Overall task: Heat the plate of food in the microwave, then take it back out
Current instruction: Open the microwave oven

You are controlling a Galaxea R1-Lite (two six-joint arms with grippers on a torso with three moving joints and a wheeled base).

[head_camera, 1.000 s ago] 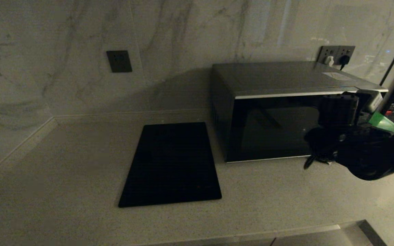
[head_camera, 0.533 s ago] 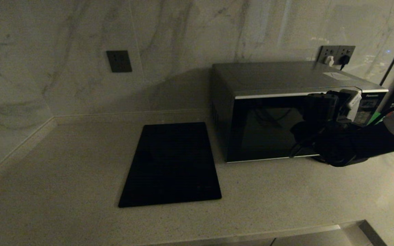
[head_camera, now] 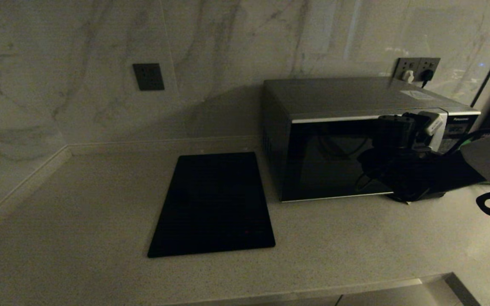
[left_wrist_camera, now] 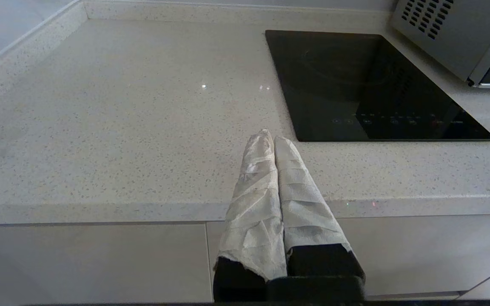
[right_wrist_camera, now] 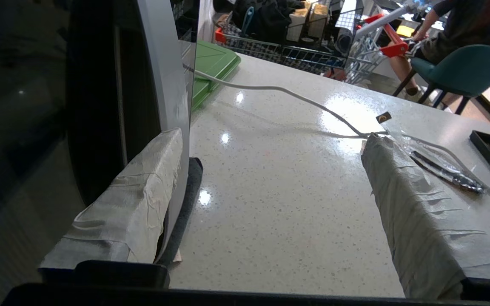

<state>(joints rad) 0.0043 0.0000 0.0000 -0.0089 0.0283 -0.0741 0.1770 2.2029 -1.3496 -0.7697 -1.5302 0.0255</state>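
The silver-grey microwave (head_camera: 334, 140) stands at the back right of the counter with its dark glass door closed. My right gripper (head_camera: 415, 123) hangs open at the right part of the door, near the button panel (head_camera: 453, 131). In the right wrist view the right gripper (right_wrist_camera: 272, 138) has one taped finger (right_wrist_camera: 138, 191) lying against the door (right_wrist_camera: 36, 106) beside the curved silver strip (right_wrist_camera: 164, 72), and the other finger out over the bare counter. My left gripper (left_wrist_camera: 270, 138) is shut on nothing, parked before the counter's front edge. The plate of food is out of view.
A flat black panel (head_camera: 213, 204) lies on the counter left of the microwave. To the microwave's right are a green board (right_wrist_camera: 211, 68), a white cable (right_wrist_camera: 292, 95) and a clear bag with a utensil (right_wrist_camera: 440, 161). A cluttered cart (right_wrist_camera: 296, 38) and a seated person (right_wrist_camera: 462, 42) are beyond the counter.
My right arm has swung to the left, bringing the gripper closer against the microwave's front. The door has stayed closed and the left arm has not moved.
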